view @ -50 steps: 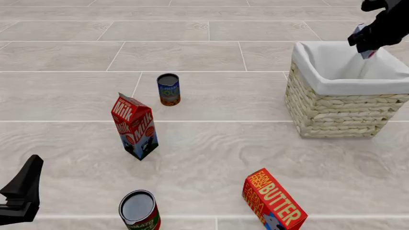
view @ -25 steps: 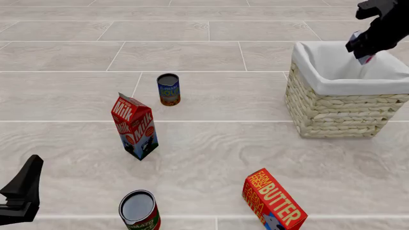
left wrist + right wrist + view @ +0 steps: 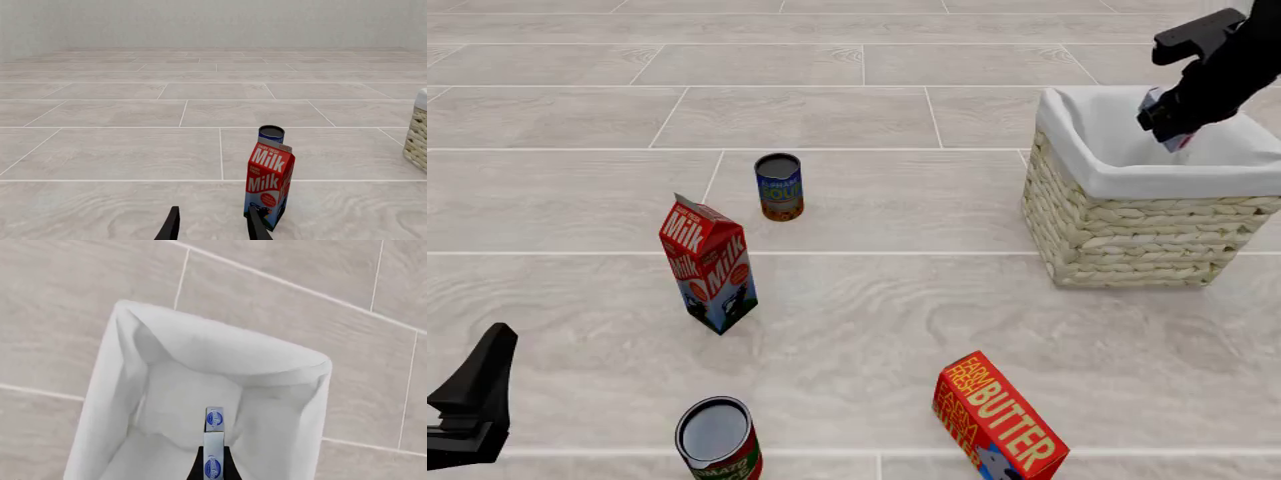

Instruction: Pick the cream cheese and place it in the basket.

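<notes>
The cream cheese [image 3: 1177, 142], a small light blue and white box, hangs over the open top of the basket [image 3: 1128, 225] at the right. My right gripper [image 3: 1169, 128] is shut on it. The right wrist view shows the cream cheese [image 3: 213, 440] edge-on between the fingers, above the white cloth lining of the basket [image 3: 220, 347]. My left gripper [image 3: 487, 360] rests low at the near left, far from both. In the left wrist view my left gripper [image 3: 213, 227] stands open and holds nothing.
A red Milk carton [image 3: 709, 265] stands left of centre, with a small can [image 3: 779, 186] behind it. Another can [image 3: 718, 438] and a red-orange BUTTER box [image 3: 998, 418] sit near the front edge. The Milk carton [image 3: 269, 185] is just ahead of the left fingers.
My right gripper has carried the cream cheese left and downward, from above the basket's far right rim to over its opening. The left arm has not moved.
</notes>
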### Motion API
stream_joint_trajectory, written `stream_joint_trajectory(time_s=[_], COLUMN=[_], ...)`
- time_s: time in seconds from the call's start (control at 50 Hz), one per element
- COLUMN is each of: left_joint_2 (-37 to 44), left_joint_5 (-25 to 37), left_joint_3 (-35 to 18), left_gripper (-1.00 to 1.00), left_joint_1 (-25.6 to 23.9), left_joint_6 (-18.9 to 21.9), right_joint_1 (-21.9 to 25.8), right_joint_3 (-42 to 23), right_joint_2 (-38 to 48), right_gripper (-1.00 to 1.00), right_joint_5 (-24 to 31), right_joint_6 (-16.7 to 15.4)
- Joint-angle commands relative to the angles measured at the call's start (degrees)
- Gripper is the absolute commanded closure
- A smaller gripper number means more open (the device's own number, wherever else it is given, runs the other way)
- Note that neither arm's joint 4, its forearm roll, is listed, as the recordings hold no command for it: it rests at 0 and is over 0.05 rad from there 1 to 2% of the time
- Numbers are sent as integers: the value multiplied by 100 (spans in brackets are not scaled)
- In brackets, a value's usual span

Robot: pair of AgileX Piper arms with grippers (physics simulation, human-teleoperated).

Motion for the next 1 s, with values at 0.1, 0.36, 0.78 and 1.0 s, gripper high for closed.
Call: stream_joint_trajectory(time_s=[0.1, 0.36, 0.78, 1.0], left_joint_2=[0, 0, 0, 0], left_joint_5=[0, 0, 0, 0], left_joint_3=[0, 0, 0, 0], left_gripper=[-100, -100, -100, -100], left_joint_1=[0, 0, 0, 0], left_joint_6=[0, 0, 0, 0], right_joint_1=[33, 73, 65, 41], right_joint_3=[117, 298, 194, 99], right_joint_2=[22, 72, 151, 127], right_gripper=[100, 100, 100, 100], right_joint_5=[-101, -191, -148, -119], right_joint_6=[-74, -142, -168, -241])
